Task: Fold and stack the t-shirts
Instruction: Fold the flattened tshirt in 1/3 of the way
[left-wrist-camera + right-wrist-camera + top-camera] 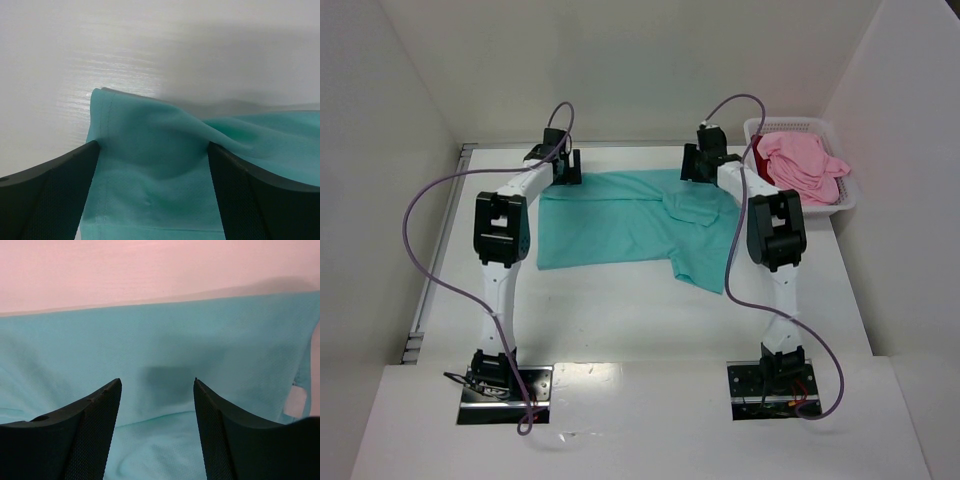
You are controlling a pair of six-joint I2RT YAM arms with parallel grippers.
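Observation:
A teal t-shirt lies spread across the middle of the table, with one sleeve folded inward near its far right. My left gripper stands at the shirt's far left corner. In the left wrist view its jaws are wide open, and the hemmed teal corner bunches up between them. My right gripper hovers over the far right edge. It is open above teal cloth, with a fold line running between its fingers. A pink t-shirt is heaped in the basket, and a sliver of dark red cloth shows beside it.
The white plastic basket sits at the far right corner, against the right wall. White walls close in the table at the back and on both sides. Purple cables loop from each arm down to the bases at the near edge.

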